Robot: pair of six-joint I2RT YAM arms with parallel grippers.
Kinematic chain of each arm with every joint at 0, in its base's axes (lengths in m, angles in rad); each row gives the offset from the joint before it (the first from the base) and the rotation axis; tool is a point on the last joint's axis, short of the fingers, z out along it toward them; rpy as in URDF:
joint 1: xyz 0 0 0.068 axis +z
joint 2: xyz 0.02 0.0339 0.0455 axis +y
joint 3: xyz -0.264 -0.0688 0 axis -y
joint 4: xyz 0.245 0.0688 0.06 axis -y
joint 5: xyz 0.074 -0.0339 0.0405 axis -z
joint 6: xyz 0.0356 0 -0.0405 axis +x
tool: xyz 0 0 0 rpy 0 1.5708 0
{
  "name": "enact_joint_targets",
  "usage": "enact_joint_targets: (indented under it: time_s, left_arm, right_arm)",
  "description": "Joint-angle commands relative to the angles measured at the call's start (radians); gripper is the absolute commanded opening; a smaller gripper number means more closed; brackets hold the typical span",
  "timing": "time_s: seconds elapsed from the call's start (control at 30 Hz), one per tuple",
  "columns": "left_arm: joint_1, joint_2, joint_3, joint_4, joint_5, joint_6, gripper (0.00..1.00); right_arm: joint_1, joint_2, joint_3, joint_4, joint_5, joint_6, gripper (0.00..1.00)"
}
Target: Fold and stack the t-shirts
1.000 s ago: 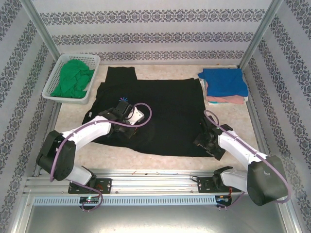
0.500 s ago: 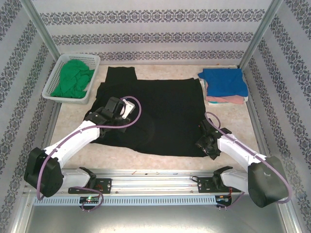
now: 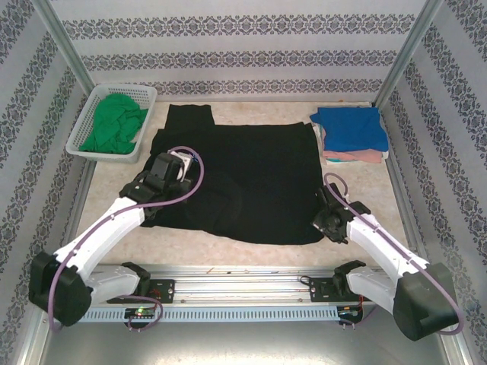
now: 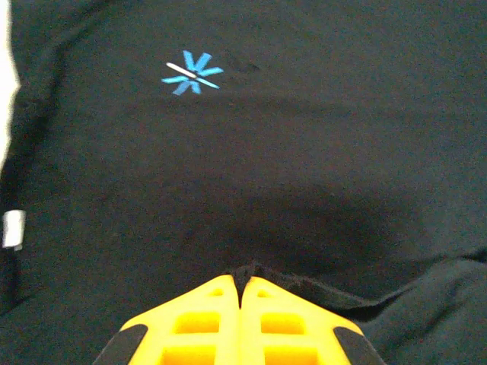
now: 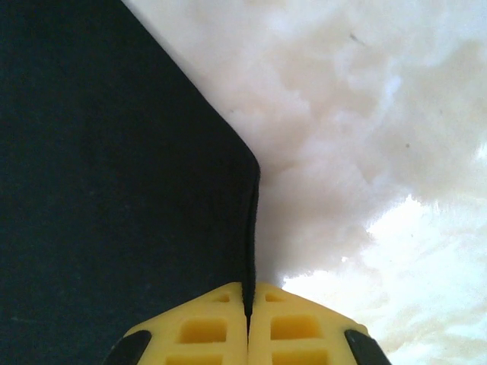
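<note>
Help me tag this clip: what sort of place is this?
Probably a robot test cell, not a home: wallpapered panels on a metal frame box in the table, with arms bolted to a rail before a black t-shirt.

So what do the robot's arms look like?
The left arm and right arm are white tubes with chunky black joints. A purple cable loops along each one. The fingers are bright yellow with square pockets moulded in, and dark pieces at the outer corners.
</note>
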Motion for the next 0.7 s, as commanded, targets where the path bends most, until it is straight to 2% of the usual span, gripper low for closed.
enact_joint_targets:
  time_s: [0.0,0.17,0.37,0.47,0.67]
  left_arm:
    - [0.036,-0.081,-0.031,-0.026,-0.101,-0.082,0.0]
    - [0.085,-0.059,-0.025,0.029,-0.095,-0.067,0.0]
    - [0.158,0.093,0.06,0.086,-0.086,-0.034,0.0]
    - [0.202,0.17,0.122,0.105,-0.039,-0.023,0.0]
    - [0.239,0.308,0.245,0.087,-0.041,0.005,0.0]
  right_arm:
    - [-0.036,-0.002,0.082,-0.044,0.014,-0.113,0.0]
    - [-0.105,0.091,0.192,0.026,-0.02,-0.214,0.0]
    - [-0.153,0.345,0.383,0.079,-0.087,-0.32,0.0]
    - [-0.164,0.458,0.466,0.085,-0.104,-0.353,0.0]
    - [-0.167,0.654,0.62,0.081,-0.139,-0.398,0.01]
